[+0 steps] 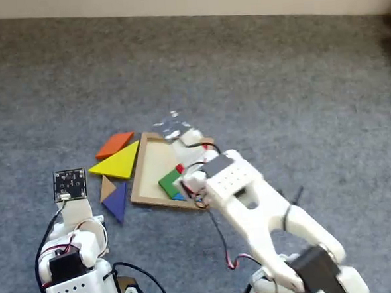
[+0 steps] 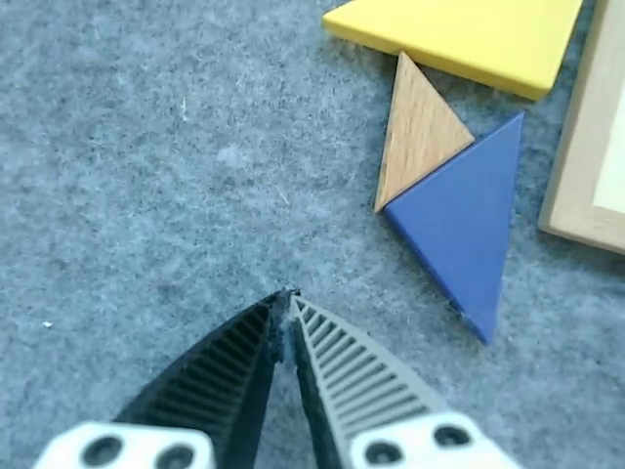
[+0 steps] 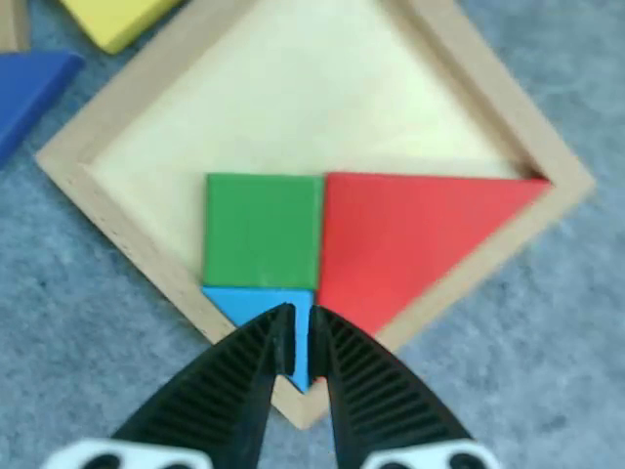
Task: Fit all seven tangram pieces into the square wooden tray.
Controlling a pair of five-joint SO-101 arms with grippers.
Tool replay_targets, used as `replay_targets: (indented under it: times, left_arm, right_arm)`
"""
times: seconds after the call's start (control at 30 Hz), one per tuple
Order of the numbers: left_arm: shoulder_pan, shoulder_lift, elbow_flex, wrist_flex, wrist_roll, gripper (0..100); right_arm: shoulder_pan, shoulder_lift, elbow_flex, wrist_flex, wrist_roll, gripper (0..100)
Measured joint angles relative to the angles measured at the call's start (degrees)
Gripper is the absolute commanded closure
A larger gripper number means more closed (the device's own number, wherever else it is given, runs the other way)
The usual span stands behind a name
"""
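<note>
Inside the square wooden tray (image 3: 137, 93): green square (image 3: 262, 230) with red triangle (image 3: 400, 239) flush against one side. Light blue triangle (image 3: 244, 301) touching the green's next edge, tucked into the tray corner nearest the arms.

Directly over that corner, right claw (image 3: 301, 332), tips above the light blue triangle, fingers all but together, holding nothing.

Outside the tray, on the grey desk (image 1: 278, 82): yellow triangle (image 2: 469, 34) just beside the rim, orange parallelogram (image 1: 114, 144) beyond it. Wooden triangle (image 2: 415, 132) and dark blue triangle (image 2: 459, 215) edge to edge.

Near the dark blue triangle but apart from it, left claw (image 2: 288, 303), low over the desk, fingers pressed together, empty.
</note>
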Motion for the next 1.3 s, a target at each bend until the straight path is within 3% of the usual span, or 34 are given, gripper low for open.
replay_targets:
  times: [0.43,0.77,1.3]
  left_arm:
    - [-0.09,0.0,0.0,0.0,0.0,99]
    - [-0.09,0.0,0.0,0.0,0.0,99]
    - [-0.53,0.0,0.0,0.0,0.0,99]
  right_arm:
    - [8.53,-22.95,9.49,-0.97,0.0,96.4]
    - [9.67,-37.63,28.04,-19.87,0.0,96.4]
    - [16.97,-54.59,41.85,-34.99,0.0,96.4]
